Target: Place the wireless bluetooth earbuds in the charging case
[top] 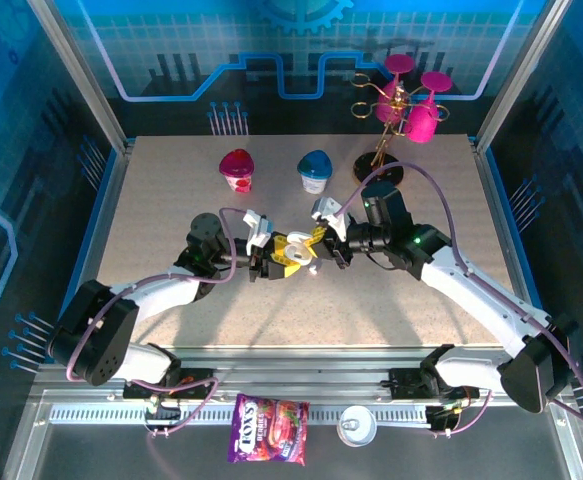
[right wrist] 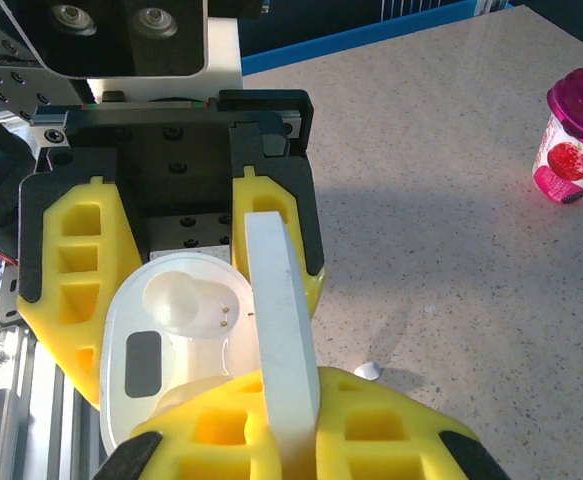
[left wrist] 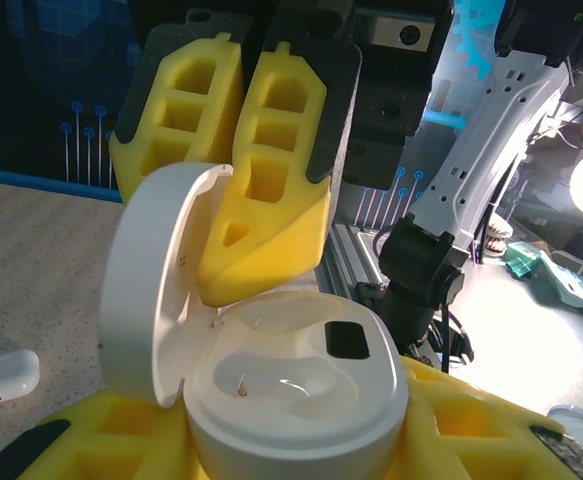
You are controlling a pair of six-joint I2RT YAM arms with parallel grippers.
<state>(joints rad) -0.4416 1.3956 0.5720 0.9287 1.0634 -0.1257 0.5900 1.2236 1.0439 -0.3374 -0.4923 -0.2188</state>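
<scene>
Table [top: 171, 200] comes first, speckled, with both my arms meeting over its middle. My left gripper [top: 283, 258] is clamped around the base of the open charging case [left wrist: 301, 400]. My right gripper [top: 318, 243] is pinched tight on the case's upright lid [left wrist: 151, 280]. On the tabletop just beside the case lies a tiny white earbud [right wrist: 368, 371], as far as I can tell.

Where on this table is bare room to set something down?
Bare tabletop: the near strip between the left arm and right arm, and the left side beside the pink yogurt cup. Crowded: the centre, where left gripper and right gripper both clamp the charging case, and the far edge by the blue cup and glass rack.
</scene>
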